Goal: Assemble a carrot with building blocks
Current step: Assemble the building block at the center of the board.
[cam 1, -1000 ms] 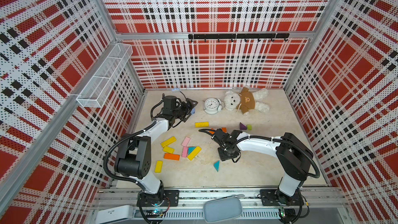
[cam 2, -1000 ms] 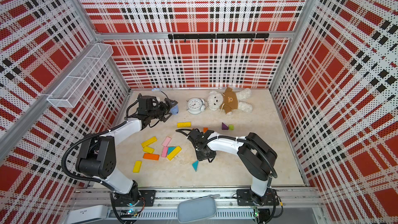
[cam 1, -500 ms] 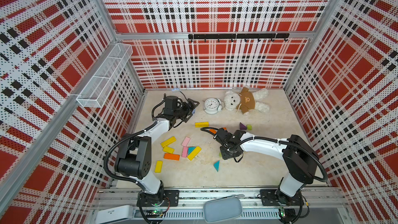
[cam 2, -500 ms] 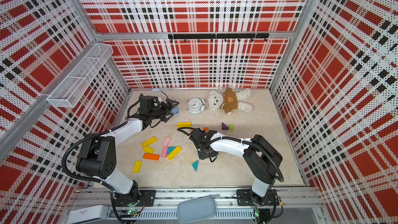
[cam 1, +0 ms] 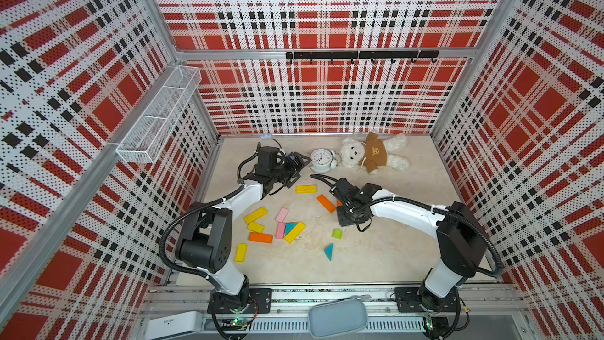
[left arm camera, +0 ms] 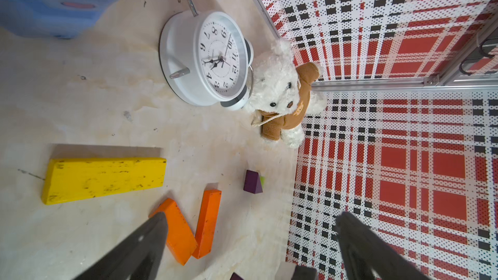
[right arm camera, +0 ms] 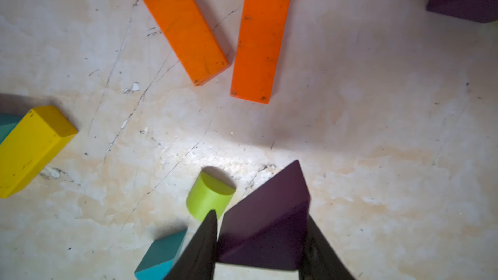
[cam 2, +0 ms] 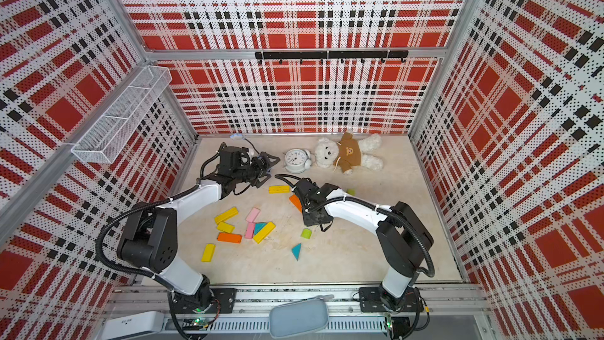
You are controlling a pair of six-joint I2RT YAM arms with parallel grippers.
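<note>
Near the back left corner of the bench (cam 1: 392, 250), the left gripper (cam 1: 299, 167) hovers just beside the alarm clock (cam 1: 321, 160), its jaws spread wide and empty. Mid-bench, the orange bars (right arm camera: 262, 36) lie flat in a V with their near ends almost meeting. They look like light, rigid painted wood, best pinched across the narrow width at mid-length. Just beside them, the right gripper (right arm camera: 261, 215) has its jaws clamped on a purple triangle (right arm camera: 269, 200). Its glossy sloped sides would likely slip, so the flat parallel faces seem the safer hold. Which faces are pressed now, I cannot tell.
</note>
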